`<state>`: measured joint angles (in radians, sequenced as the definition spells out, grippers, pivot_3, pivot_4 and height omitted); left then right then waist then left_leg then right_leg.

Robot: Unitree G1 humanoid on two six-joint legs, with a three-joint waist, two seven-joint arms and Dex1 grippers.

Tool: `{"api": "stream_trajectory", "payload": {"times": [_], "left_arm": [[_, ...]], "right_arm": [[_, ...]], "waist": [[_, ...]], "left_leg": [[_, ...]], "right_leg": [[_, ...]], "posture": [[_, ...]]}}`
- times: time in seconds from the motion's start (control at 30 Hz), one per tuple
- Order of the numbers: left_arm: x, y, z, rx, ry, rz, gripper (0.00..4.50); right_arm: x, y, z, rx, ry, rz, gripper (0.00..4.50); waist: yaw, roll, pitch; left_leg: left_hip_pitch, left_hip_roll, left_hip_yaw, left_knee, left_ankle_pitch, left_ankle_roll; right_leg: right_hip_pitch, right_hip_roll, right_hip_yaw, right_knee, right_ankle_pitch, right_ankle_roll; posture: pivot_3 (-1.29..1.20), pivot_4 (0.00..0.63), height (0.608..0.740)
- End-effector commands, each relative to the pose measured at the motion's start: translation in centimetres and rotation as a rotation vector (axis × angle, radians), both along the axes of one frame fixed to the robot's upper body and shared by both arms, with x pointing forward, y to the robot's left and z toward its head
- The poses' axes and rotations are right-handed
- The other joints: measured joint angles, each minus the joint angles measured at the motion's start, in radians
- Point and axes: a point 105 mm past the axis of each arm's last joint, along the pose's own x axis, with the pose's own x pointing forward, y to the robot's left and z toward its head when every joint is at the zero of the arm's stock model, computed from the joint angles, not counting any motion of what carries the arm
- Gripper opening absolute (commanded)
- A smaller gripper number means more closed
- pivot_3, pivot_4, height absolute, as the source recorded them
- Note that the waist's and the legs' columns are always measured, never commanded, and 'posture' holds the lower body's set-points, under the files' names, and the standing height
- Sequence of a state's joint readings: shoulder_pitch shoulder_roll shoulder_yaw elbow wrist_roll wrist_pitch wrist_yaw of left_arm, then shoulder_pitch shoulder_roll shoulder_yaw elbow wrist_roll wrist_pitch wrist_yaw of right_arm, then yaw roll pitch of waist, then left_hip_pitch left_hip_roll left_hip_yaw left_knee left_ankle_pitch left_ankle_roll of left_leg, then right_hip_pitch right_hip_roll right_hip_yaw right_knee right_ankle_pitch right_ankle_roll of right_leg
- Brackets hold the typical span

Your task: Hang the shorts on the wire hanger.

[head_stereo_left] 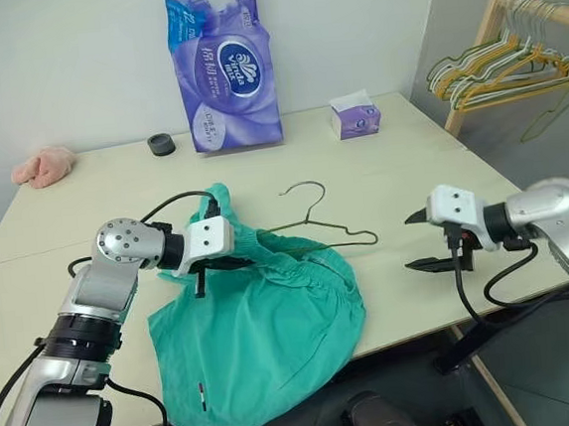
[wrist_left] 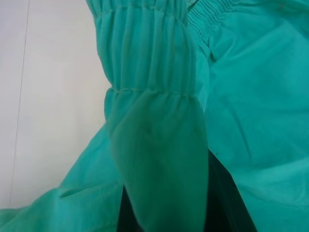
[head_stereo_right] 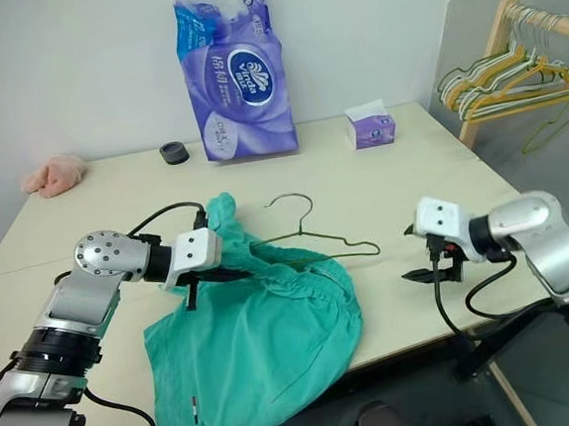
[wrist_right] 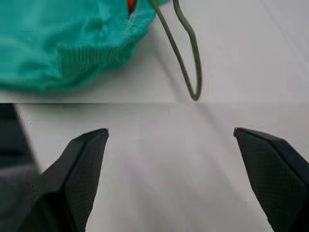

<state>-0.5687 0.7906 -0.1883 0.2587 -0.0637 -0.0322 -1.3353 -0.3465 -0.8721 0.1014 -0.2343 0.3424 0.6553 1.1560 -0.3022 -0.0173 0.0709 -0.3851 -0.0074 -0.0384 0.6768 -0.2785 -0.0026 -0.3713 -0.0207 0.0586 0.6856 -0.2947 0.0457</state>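
The teal shorts (head_stereo_left: 264, 324) lie crumpled at the table's front, one leg hanging over the edge. My left gripper (head_stereo_left: 217, 265) is shut on their gathered waistband, and the cloth drapes over its fingers in the left wrist view (wrist_left: 159, 159). The olive wire hanger (head_stereo_left: 341, 227) lies flat behind the shorts with its hook pointing away. Its left part is hidden in the cloth, and its right tip (wrist_right: 193, 58) sticks out. My right gripper (head_stereo_left: 409, 243) hovers open just right of that tip, its jaws wide apart over bare table (wrist_right: 170, 132) and holding nothing.
A purple tissue pack (head_stereo_left: 224, 69), a small tissue box (head_stereo_left: 356, 117), a black roll (head_stereo_left: 162, 144) and a pink cloth lump (head_stereo_left: 43, 166) stand along the table's back. A wooden rack with bunched hangers (head_stereo_left: 511, 64) is at the far right.
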Motion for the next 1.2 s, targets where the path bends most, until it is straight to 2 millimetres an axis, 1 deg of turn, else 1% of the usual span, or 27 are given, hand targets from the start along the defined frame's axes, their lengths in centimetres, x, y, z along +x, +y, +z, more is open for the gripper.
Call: {"api": "stream_trajectory", "payload": {"times": [0.03, 0.17, 0.23, 0.33, 0.4, 0.6, 0.67, 0.73, 0.83, 0.87, 0.93, 1.07, 1.1, 1.2], "left_arm": [[0.7, 0.4, 1.9, -0.022, -0.072, 0.017, 0.00], [0.6, 0.2, 2.0, -0.033, -0.072, 0.012, 0.00], [0.6, 0.0, 2.0, -0.042, -0.071, 0.009, 0.00], [0.5, -0.1, 2.1, -0.055, -0.070, 0.007, 0.00], [0.5, -0.1, 2.1, -0.063, -0.069, 0.009, 0.00], [0.5, 0.1, 2.2, -0.072, -0.075, 0.021, 0.00], [0.5, 0.2, 2.2, -0.074, -0.077, 0.025, 0.00], [0.5, 0.3, 2.2, -0.076, -0.077, 0.029, 0.00], [0.4, 0.5, 2.1, -0.080, -0.077, 0.035, 0.00], [0.4, 0.6, 2.1, -0.082, -0.077, 0.039, 0.00], [0.4, 0.6, 2.1, -0.087, -0.078, 0.045, 0.00], [0.6, 0.8, 2.4, -0.118, -0.082, 0.067, 0.00], [0.6, 0.8, 2.6, -0.130, -0.081, 0.075, 0.00], [0.6, 1.0, 3.6, -0.182, -0.081, 0.100, 0.00]], "right_arm": [[-1.7, 3.0, 0.2, 0.148, 0.026, -0.025, 4.50], [-2.3, 4.5, -1.6, 0.180, 0.029, -0.097, 4.50], [-2.0, 5.2, -2.3, 0.217, 0.043, -0.157, 4.50], [-2.0, 6.9, -3.5, 0.262, 0.091, -0.197, 4.50], [-2.0, 7.8, -4.4, 0.259, 0.108, -0.215, 4.50], [-1.5, 8.7, -6.3, 0.216, 0.092, -0.246, 4.50], [-1.0, 8.9, -6.2, 0.233, 0.050, -0.256, 4.13], [-0.8, 9.0, -6.1, 0.258, 0.026, -0.260, 3.58], [-1.0, 8.9, -6.1, 0.269, 0.013, -0.247, 2.52], [-1.2, 8.8, -6.2, 0.262, 0.023, -0.243, 2.24], [-1.1, 8.4, -6.5, 0.262, 0.045, -0.272, 1.56], [0.2, 7.5, -6.6, 0.238, 0.005, -0.331, 0.13], [0.4, 7.3, -6.5, 0.239, -0.002, -0.336, 0.02], [1.2, 6.3, -6.2, 0.232, -0.017, -0.355, 0.00]], "waist": [[-0.002, 0.000, 0.000], [0.000, 0.001, -0.001], [0.000, 0.000, -0.001], [0.000, 0.000, -0.002], [0.000, 0.000, -0.002], [0.002, 0.000, -0.002], [0.002, 0.000, -0.002], [0.001, 0.000, -0.002], [0.001, 0.000, -0.002], [0.002, 0.000, -0.002], [0.004, -0.001, -0.003], [0.005, -0.001, -0.004], [0.004, -0.001, -0.004], [0.003, -0.001, -0.004]], "left_leg": [[0.000, 0.000, 0.000, 0.000, 0.000, 0.000], [0.000, 0.000, 0.000, 0.000, 0.000, 0.000], [0.000, -0.001, 0.000, 0.000, 0.000, 0.000], [0.000, 0.000, -0.001, 0.000, 0.000, 0.000], [0.000, 0.000, -0.001, 0.000, 0.000, 0.000], [0.000, 0.000, -0.001, 0.001, 0.000, 0.000], [0.000, 0.000, -0.001, 0.001, 0.000, 0.000], [0.000, 0.000, -0.001, 0.001, 0.000, 0.000], [0.000, 0.000, -0.001, 0.001, 0.000, 0.000], [0.000, 0.000, -0.001, 0.001, 0.000, 0.000], [0.000, 0.000, -0.001, 0.001, 0.000, 0.000], [0.000, 0.000, -0.001, 0.001, 0.000, 0.000], [0.000, 0.000, -0.001, 0.001, 0.000, 0.000], [0.000, 0.000, -0.001, 0.001, 0.000, 0.000]], "right_leg": [[0.000, 0.000, 0.000, 0.001, 0.000, 0.000], [-0.001, 0.001, 0.000, 0.002, 0.000, 0.000], [-0.001, 0.000, 0.000, 0.002, 0.000, 0.000], [-0.001, 0.000, 0.000, 0.002, 0.000, 0.000], [-0.001, 0.001, 0.000, 0.002, 0.000, 0.000], [-0.001, 0.000, 0.000, 0.003, 0.000, 0.000], [-0.001, 0.000, 0.000, 0.003, 0.000, 0.000], [-0.001, 0.001, 0.000, 0.003, 0.000, 0.000], [-0.001, 0.001, 0.000, 0.003, 0.000, 0.000], [-0.001, 0.001, -0.001, 0.003, 0.000, 0.000], [-0.001, 0.000, -0.001, 0.003, 0.000, 0.000], [-0.001, 0.000, -0.001, 0.003, 0.000, 0.000], [-0.001, 0.001, -0.001, 0.003, 0.000, 0.000], [-0.001, 0.000, -0.001, 0.003, 0.000, 0.000]], "posture": [[-0.31, 0.022, 0.740], [-0.31, 0.022, 0.740], [-0.31, 0.022, 0.740], [-0.31, 0.017, 0.740], [-0.30, 0.016, 0.740], [-0.29, 0.011, 0.740], [-0.29, 0.011, 0.740], [-0.29, 0.011, 0.740], [-0.28, 0.008, 0.740], [-0.28, 0.008, 0.740], [-0.28, 0.008, 0.740], [-0.29, 0.007, 0.740], [-0.29, 0.007, 0.740], [-0.29, 0.008, 0.740]]}}
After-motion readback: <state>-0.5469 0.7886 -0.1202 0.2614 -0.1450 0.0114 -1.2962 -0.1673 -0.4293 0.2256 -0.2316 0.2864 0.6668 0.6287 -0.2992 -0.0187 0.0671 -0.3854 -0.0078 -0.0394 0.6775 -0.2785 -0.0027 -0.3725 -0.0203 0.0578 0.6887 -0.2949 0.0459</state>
